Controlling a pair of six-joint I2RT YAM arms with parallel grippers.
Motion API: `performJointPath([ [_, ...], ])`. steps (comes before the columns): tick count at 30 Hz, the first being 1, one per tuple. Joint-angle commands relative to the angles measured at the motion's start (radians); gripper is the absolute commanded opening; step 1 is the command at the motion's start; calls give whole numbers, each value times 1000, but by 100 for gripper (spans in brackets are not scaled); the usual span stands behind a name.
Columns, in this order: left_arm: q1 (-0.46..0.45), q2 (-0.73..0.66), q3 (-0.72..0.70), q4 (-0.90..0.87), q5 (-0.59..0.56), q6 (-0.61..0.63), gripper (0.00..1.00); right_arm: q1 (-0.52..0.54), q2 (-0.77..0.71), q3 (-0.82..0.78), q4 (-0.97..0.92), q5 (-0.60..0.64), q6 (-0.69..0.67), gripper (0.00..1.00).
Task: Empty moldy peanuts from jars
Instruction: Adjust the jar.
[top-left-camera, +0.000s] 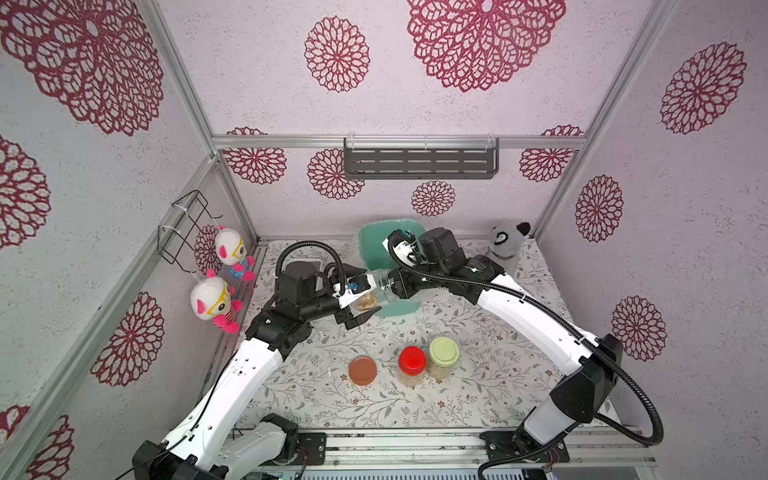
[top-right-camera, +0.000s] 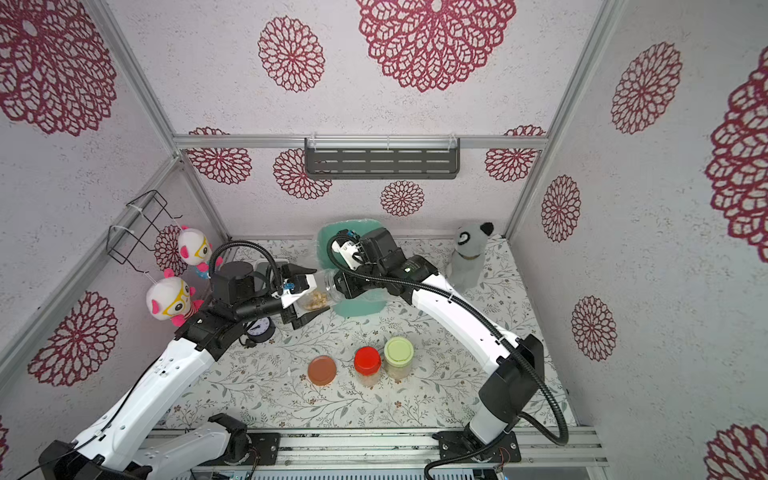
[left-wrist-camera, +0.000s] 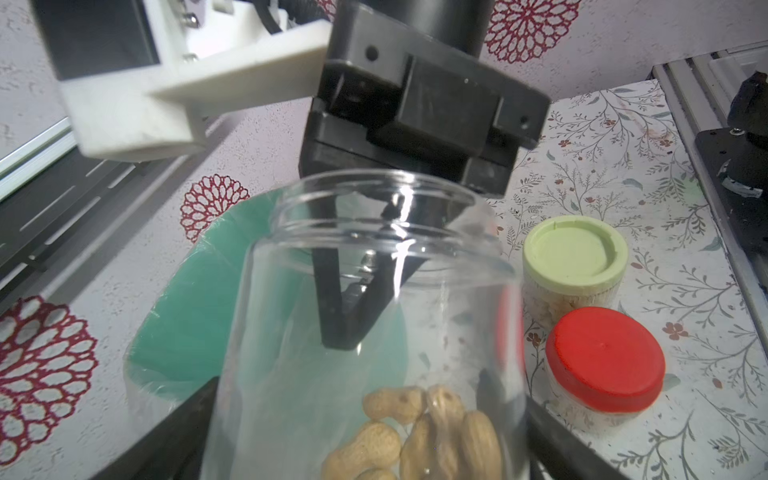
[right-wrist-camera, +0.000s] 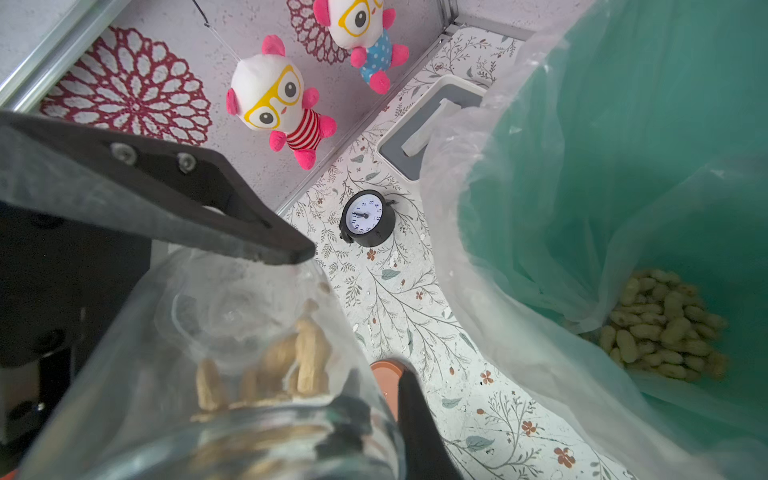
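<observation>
Open jar (left-wrist-camera: 436, 324) w/ peanuts (left-wrist-camera: 419, 440): right claw (left-wrist-camera: 343, 343) pinches rim only, left claw (top-left-camera: 370, 294) released; poss. pivot/slip, spill onto desk (top-left-camera: 478, 399) short of bin (left-wrist-camera: 178, 316)

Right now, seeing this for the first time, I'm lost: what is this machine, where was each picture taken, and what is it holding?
It is a robot with two arms over a flowered table; each arm ends in a two-fingered tool. Two pictures look down from overhead, almost alike; two come from cameras on the wrists. The right tool is pinched shut on the rim of an open jar with peanuts inside, next to a green bin holding more peanuts. The left tool has its fingers spread on either side of that jar. On the table stand a red-lidded jar and a pale-green-lidded jar, both closed, beside a brown lid.
</observation>
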Motion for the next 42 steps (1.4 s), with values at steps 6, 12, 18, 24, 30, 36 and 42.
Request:
performJointPath([
  [6,20,-4,-7,30,-15,3,97,-1,-65,39,15,-32,10,0],
  [12,19,16,8,33,2,5,96,-1,-57,41,16,-47,17,0],
  [18,19,17,21,5,-14,33,76,-1,-61,41,16,-48,12,0],
  [24,20,12,26,-8,-25,39,61,-1,-51,48,15,-69,11,0],
  [30,19,12,25,-8,-52,45,25,-1,-59,52,15,-68,7,17],
  [36,36,7,30,1,-107,58,0,-14,-142,-40,100,17,39,69],
  [42,54,22,73,-8,-103,64,0,-38,-237,-148,185,59,68,84],
])
